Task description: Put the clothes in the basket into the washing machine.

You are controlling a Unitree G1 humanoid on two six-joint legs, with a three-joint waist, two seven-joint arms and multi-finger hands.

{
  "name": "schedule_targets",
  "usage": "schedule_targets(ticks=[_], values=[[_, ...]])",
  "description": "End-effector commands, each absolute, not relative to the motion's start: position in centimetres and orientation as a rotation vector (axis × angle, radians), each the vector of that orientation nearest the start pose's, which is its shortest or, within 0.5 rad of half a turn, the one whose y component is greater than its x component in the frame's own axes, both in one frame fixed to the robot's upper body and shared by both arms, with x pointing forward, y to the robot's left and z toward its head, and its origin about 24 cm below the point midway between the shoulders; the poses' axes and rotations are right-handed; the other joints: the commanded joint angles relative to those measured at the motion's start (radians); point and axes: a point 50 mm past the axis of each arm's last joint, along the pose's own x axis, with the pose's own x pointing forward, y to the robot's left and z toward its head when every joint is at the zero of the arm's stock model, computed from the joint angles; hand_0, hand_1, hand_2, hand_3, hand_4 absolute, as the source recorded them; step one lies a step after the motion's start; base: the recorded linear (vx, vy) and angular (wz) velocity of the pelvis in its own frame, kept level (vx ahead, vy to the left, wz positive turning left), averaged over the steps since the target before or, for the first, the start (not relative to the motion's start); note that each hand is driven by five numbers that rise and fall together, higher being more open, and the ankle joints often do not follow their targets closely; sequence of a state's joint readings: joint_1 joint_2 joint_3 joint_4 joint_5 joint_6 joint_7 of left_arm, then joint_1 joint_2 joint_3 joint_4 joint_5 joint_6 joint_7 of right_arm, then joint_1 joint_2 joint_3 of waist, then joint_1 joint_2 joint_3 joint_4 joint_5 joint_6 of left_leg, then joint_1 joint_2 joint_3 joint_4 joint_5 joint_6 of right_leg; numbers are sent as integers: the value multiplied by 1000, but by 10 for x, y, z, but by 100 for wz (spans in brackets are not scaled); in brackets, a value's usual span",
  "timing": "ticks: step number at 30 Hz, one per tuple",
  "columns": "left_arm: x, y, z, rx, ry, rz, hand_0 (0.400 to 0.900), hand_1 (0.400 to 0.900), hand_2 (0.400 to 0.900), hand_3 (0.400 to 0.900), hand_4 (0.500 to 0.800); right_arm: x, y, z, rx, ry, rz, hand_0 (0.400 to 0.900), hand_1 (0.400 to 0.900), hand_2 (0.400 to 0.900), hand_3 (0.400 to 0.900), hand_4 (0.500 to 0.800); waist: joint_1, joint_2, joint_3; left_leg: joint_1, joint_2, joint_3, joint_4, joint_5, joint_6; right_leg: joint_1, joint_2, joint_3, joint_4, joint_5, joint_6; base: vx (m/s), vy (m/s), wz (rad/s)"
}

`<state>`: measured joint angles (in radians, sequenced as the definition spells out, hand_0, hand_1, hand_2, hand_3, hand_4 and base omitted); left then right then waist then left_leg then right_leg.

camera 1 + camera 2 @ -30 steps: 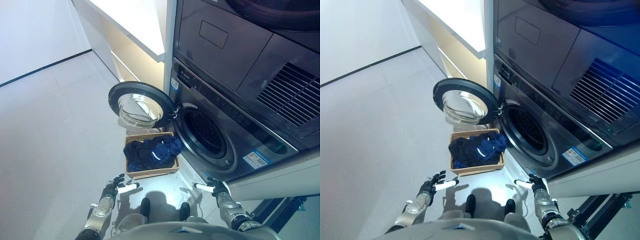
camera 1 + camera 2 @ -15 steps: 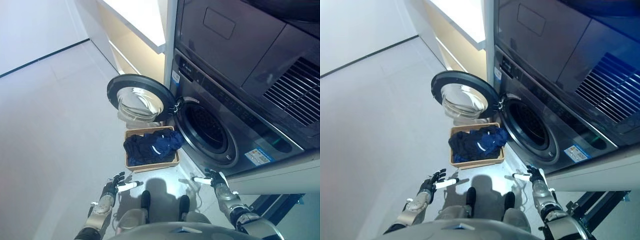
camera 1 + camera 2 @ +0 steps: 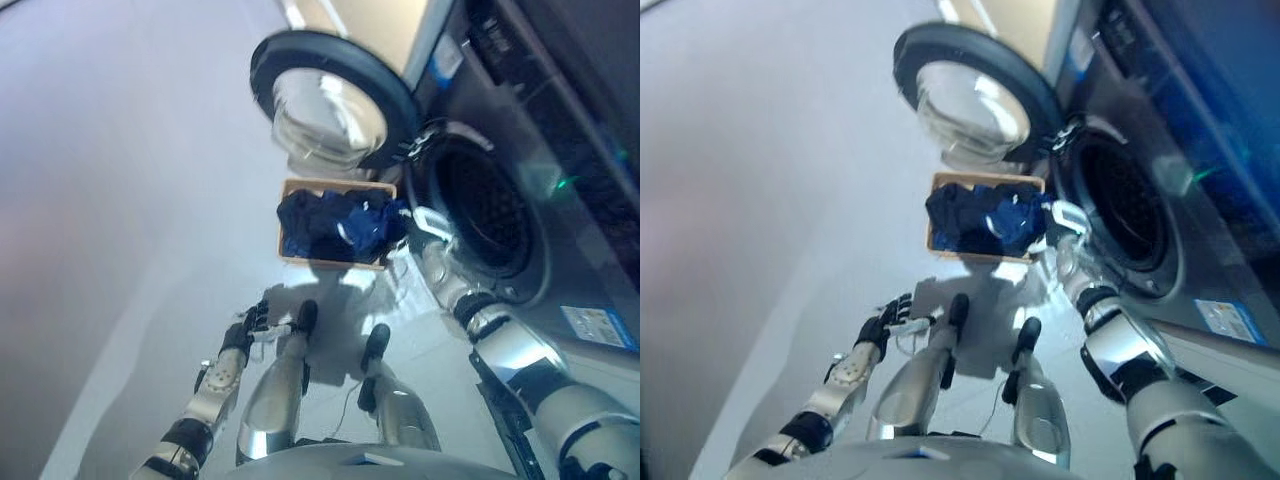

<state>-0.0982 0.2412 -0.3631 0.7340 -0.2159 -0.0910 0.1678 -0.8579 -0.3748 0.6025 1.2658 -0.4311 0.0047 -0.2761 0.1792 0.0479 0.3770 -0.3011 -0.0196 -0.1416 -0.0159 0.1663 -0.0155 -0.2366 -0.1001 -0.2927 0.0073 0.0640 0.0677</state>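
Evidently at the reaching step, the right hand (image 3: pixel 1064 226) hovered with fingers loose and empty beside the dark blue clothes (image 3: pixel 985 221) heaped in the shallow tan basket (image 3: pixel 980 181), so next it needed to close on them and lift toward the grey washing machine's open drum (image 3: pixel 1127 215), while the left hand (image 3: pixel 883 325) hung open low.

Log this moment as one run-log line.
washer door: open | clothes: in basket, beside drum opening | right hand: open, at the basket's washer-side corner | left hand: open, low above floor
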Motion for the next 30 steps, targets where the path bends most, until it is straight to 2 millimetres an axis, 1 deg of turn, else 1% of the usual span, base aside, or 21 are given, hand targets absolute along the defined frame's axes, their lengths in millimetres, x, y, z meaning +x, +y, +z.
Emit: schedule_targets(ticks=[1,3,4,5,7,8,9,10,11,12,13,15,17,18,20,23,26,28,30], values=[[228,163,-69,193,436,-53,900,900,900,900,800,389,-225,88,-1634,103,-73,900,900,900,900,800,21,-7,19,-63,-48,-11,119,-107,6,-123,-89,14,167,10,53,-72,-7,30],[233,159,-62,195,400,-78,900,900,900,900,800,392,-242,103,-1793,111,-114,900,900,900,900,800,39,12,40,-107,-61,-27,155,-112,4,-159,-103,0,207,-4,52,-74,-8,32],[236,157,-58,196,378,-92,900,900,900,900,800,392,-253,113,-1831,115,-148,900,900,900,900,800,46,24,50,-134,-70,-35,168,-111,2,-184,-112,-6,225,-8,52,-90,9,31],[238,153,-54,191,361,-113,900,900,900,900,800,391,-262,117,-1866,132,-166,900,900,900,900,800,52,36,55,-153,-77,-45,174,-110,3,-206,-121,-14,245,-11,53,-85,23,27],[242,151,-47,188,324,-127,900,900,900,900,800,393,-277,140,-1932,131,-232,900,900,900,900,800,65,56,68,-202,-85,-54,186,-104,3,-262,-133,-16,278,-20,55,-72,22,21],[243,149,-44,183,310,-134,900,900,900,900,800,392,-284,147,-1964,138,-253,900,900,900,900,800,69,64,76,-222,-90,-56,194,-103,3,-286,-139,-20,297,-25,54,-69,14,17],[245,148,-40,185,291,-141,900,900,900,900,800,392,-292,159,-1984,138,-293,900,900,900,900,800,73,73,88,-246,-95,-57,206,-102,3,-311,-145,-19,315,-29,55,-42,23,12],[245,147,-38,177,283,-145,900,900,900,900,800,390,-300,165,-2001,149,-320,900,900,900,900,800,75,78,94,-263,-99,-58,213,-100,2,-330,-150,-21,328,-33,55,-48,33,12],[245,146,-35,176,269,-153,900,900,900,900,800,389,-308,178,-2042,152,-358,900,900,900,900,800,78,88,103,-283,-104,-61,220,-101,3,-358,-157,-21,351,-40,56,-27,38,10],[246,145,-33,177,258,-159,900,900,900,900,800,388,-313,187,-2062,155,-383,900,900,900,900,800,79,93,110,-301,-108,-61,227,-101,3,-379,-163,-21,367,-46,57,64,0,11],[246,144,-32,173,253,-161,900,900,900,900,800,386,-319,193,-2077,163,-410,900,900,900,900,800,81,96,114,-305,-111,-63,236,-128,0,-392,-166,-10,393,-78,68,78,-5,8],[247,143,-28,176,235,-167,900,900,900,900,800,382,-331,212,-2118,172,-472,900,900,900,900,800,82,107,129,-347,-130,-58,269,-138,3,-435,-181,-5,433,-92,71,37,18,9],[248,141,-23,169,209,-173,900,900,900,900,800,379,-338,226,-2152,166,-512,900,900,900,900,800,79,115,133,-395,-147,-54,320,-159,8,-484,-199,13,485,-109,71,-6,68,6],[250,142,-18,168,187,-174,900,900,900,900,800,377,-342,237,-2177,166,-541,900,900,900,900,800,80,120,139,-421,-157,-49,354,-172,11,-507,-208,20,517,-118,70,-15,67,6],[250,140,-13,160,164,-180,900,900,900,900,800,373,-349,247,-2217,185,-562,900,900,900,900,800,81,128,142,-479,-174,-39,420,-199,17,-559,-230,34,577,-137,71,-15,59,5],[249,139,-8,142,145,-180,900,900,900,900,800,365,-361,258,-2261,225,-602,900,900,900,900,800,81,139,142,-550,-192,-26,487,-225,21,-626,-250,50,648,-160,69,-1,48,4],[250,138,-2,134,116,-182,900,900,900,900,800,361,-368,266,-2305,256,-618,900,900,900,900,800,83,146,142,-602,-201,-20,518,-231,23,-680,-264,57,691,-173,67,12,28,4],[249,137,-1,122,110,-183,900,900,900,900,800,358,-372,268,-2320,275,-628,900,900,900,900,800,80,151,142,-629,-203,-16,532,-234,25,-711,-271,66,713,-180,66,15,23,6],[249,136,1,118,101,-180,900,900,900,900,800,357,-373,272,-2345,277,-635,900,900,900,900,800,81,150,143,-650,-205,-11,539,-236,27,-731,-275,69,721,-184,66,11,7,-3]])
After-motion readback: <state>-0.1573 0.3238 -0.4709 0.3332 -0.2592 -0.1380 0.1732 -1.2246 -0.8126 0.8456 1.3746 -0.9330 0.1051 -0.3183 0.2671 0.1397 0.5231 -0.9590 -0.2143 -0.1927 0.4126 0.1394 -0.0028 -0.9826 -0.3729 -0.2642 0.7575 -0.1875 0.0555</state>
